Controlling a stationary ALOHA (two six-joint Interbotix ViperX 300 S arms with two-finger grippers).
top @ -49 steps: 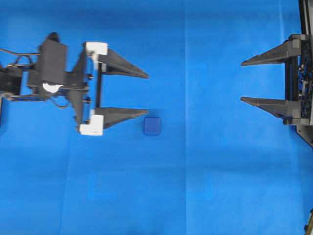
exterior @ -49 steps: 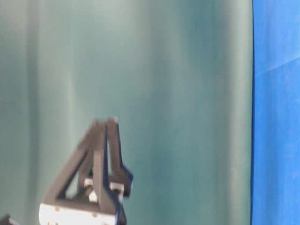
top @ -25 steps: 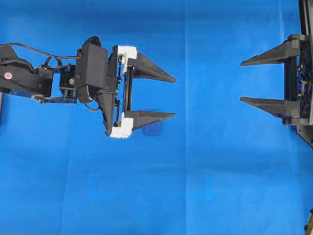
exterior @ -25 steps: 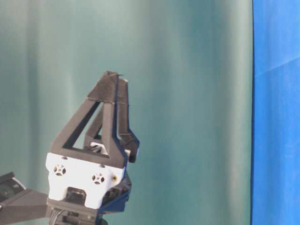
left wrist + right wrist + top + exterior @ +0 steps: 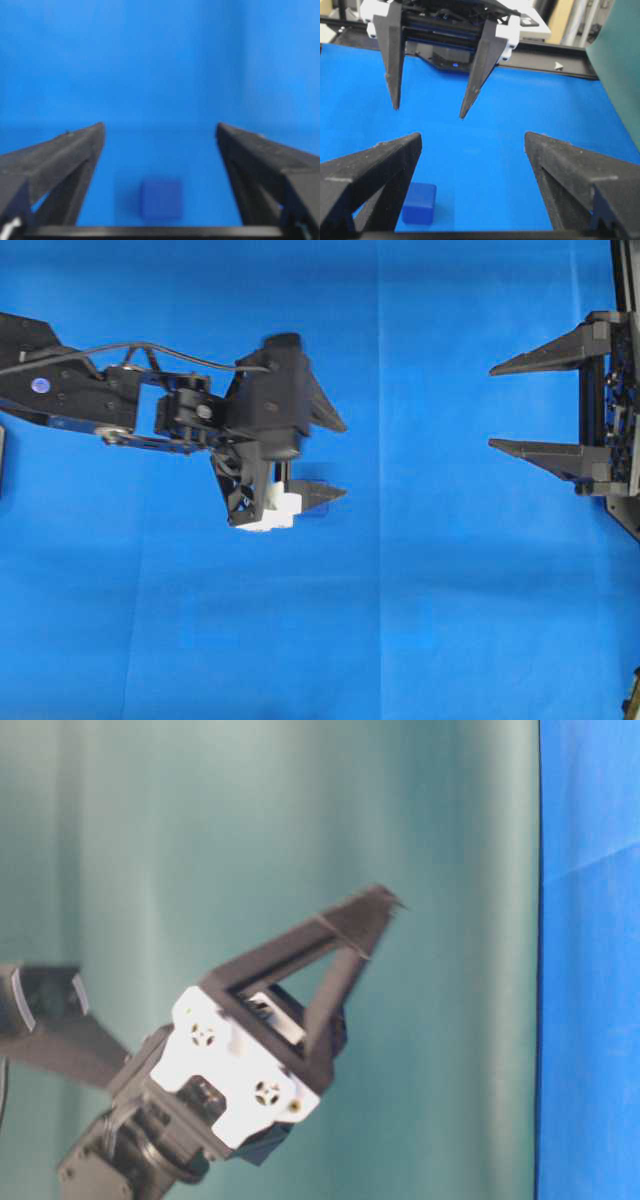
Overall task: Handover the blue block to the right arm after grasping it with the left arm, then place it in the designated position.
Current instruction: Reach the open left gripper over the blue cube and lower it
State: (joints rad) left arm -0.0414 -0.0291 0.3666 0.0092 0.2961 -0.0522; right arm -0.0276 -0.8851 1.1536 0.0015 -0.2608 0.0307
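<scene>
We saw the blue block [image 5: 161, 199] sitting on the blue cloth [image 5: 400, 620] that covered the tabletop. It was not picked up yet. The left arm [image 5: 90, 400] had its gripper [image 5: 325, 455] tipped down over the block, and in the left wrist view the block lay between the two black fingers [image 5: 60, 155], nearer the back of the gap and touching neither one. The fingers were spread wide and held nothing. From overhead we could hardly see the block, because the left gripper covered it. In the right wrist view the block [image 5: 419, 202] showed low down on the cloth, apart from the left arm's finger tips, which pointed down above the cloth. The right arm's gripper [image 5: 492, 405] waited well away at the far right side, and its fingers [image 5: 540, 352] were spread wide too, with nothing in them. In the table-level view we saw only the left gripper [image 5: 385, 915], tilted, in front of a green curtain [image 5: 300, 820]. So we thought the job was only at its start. The left arm needed to come lower and close on the block. After that came lifting it, passing it to the right arm, and putting it down in its place. We could not see any mark for that place in these views.
</scene>
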